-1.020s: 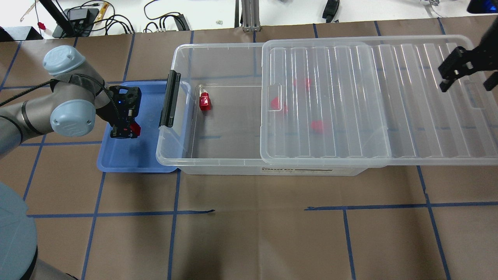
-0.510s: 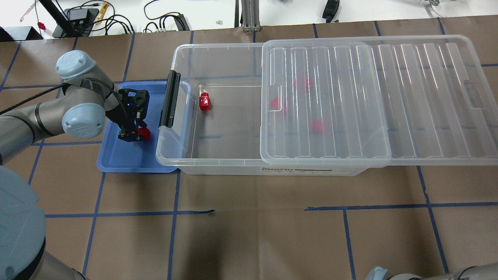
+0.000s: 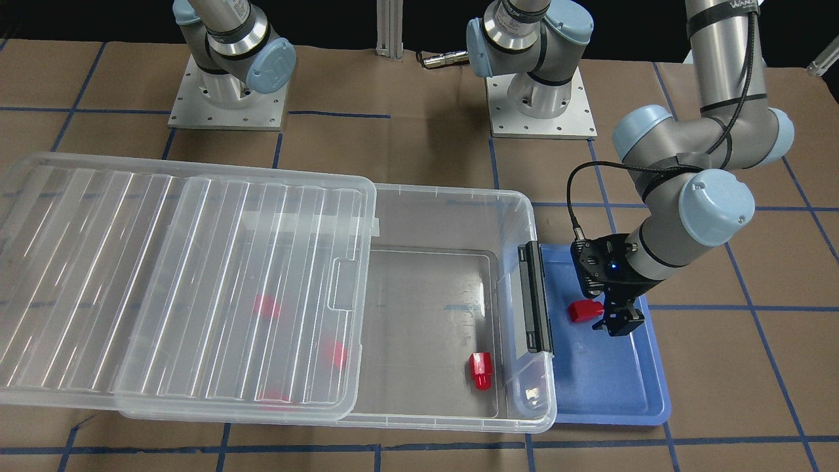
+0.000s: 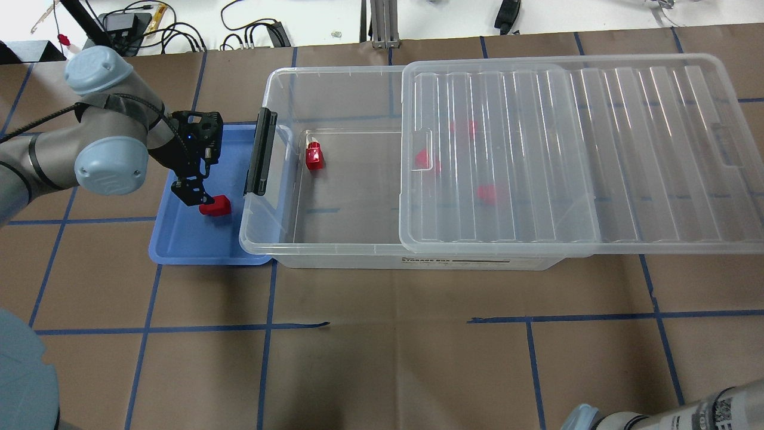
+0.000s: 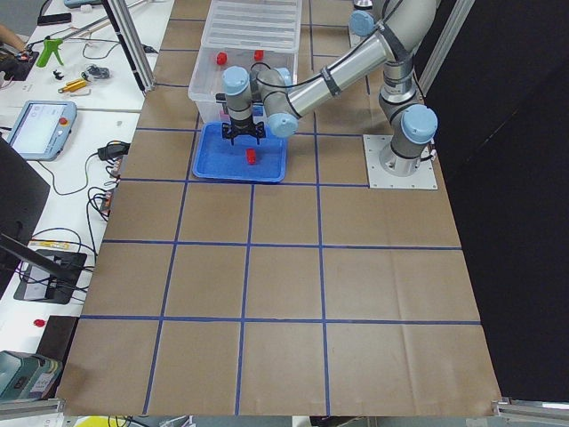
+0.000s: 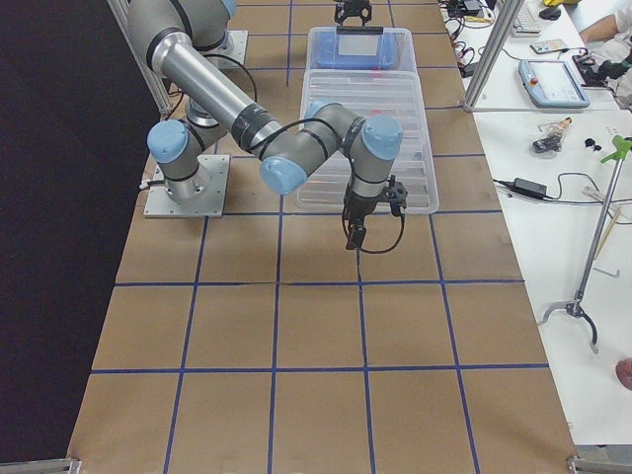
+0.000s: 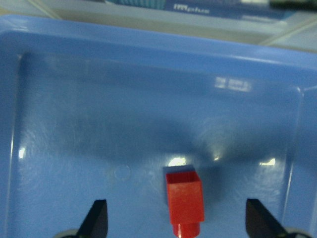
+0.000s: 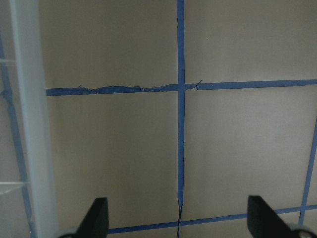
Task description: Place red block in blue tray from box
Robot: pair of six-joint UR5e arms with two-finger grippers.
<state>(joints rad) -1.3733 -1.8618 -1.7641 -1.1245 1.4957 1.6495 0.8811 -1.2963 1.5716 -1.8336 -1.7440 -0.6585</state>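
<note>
Jaws on my left gripper (image 3: pixel 619 322) stand spread wide with nothing between the pads. It hangs low over the blue tray (image 4: pixel 191 246). The red block (image 4: pixel 215 205) lies on the tray floor, touching neither finger; in the left wrist view it sits between the two fingertips, stub end toward the bottom of the picture. The tray sits against the box (image 4: pixel 280 107) at the short end with the black latch (image 4: pixel 262 152). The ribbed lid (image 4: pixel 597 149) is slid partway off, so the latch end is uncovered, and a second red block (image 4: pixel 314 157) lies there on the box floor. Three more red shapes (image 4: pixel 427 159) show blurred through the lid (I take them for blocks alike). My right gripper (image 8: pixel 179 220) is also parted and empty, over bare table (image 4: pixel 388 358) crossed by blue tape lines (image 8: pixel 180 124), off the box's far end.
</note>
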